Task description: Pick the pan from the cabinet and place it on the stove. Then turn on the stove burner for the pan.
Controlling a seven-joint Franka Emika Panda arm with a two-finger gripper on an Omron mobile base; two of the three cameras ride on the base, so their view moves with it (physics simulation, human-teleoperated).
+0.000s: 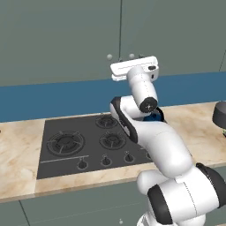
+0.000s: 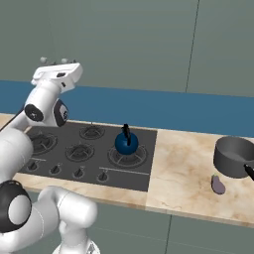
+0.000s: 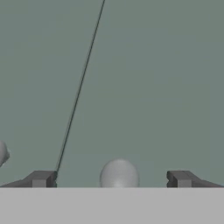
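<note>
The cabinet is shut, both grey-green doors flat and closed, so the pan is hidden. My white hand is raised in front of the doors, just below the two pale knobs. In the hand view my gripper is open, and the right door's knob sits between the dark fingertips, untouched. The door seam runs left of it, and the other knob shows at the far left edge. Below lies the black stove with its large left stove burner.
A blue kettle stands on the stove's right burner. A dark-grey pot and a small purple thing rest on the marble counter to the right. Knobs line the stove's front edge.
</note>
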